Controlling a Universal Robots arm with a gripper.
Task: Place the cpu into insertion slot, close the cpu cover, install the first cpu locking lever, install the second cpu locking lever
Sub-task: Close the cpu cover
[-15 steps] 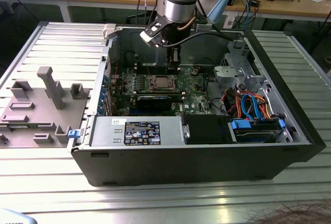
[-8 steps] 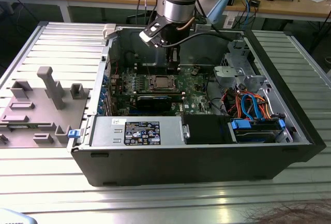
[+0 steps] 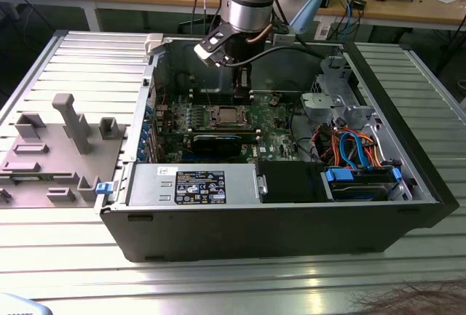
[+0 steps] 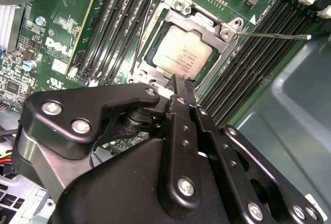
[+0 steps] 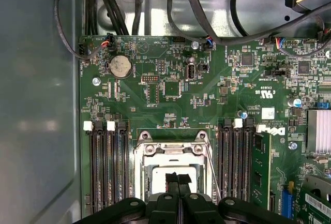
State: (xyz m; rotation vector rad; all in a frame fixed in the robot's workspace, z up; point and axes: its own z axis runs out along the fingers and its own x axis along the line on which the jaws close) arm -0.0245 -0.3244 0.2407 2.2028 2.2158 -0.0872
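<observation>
The cpu (image 4: 180, 54) lies silvery top up in the insertion slot (image 3: 226, 116) on the green board. The cpu cover (image 4: 209, 25) lies flat around it as a metal frame, and its frame (image 5: 173, 154) also shows in the first wrist view. My gripper (image 4: 182, 85) hangs above the socket with its black fingers pressed together and nothing between them. In the first wrist view the gripper (image 5: 178, 178) covers part of the chip. One thin locking lever (image 4: 274, 36) sticks out sideways from a socket corner; another rod (image 4: 143, 38) runs along the opposite side.
Black memory slots (image 5: 108, 167) flank the socket on both sides. A graphics card (image 3: 217, 142), the power supply (image 3: 193, 184) and drive cables (image 3: 353, 148) fill the case. Grey case walls (image 5: 36, 105) stand close by. A grey fixture tray (image 3: 51, 155) lies at the exterior view's left.
</observation>
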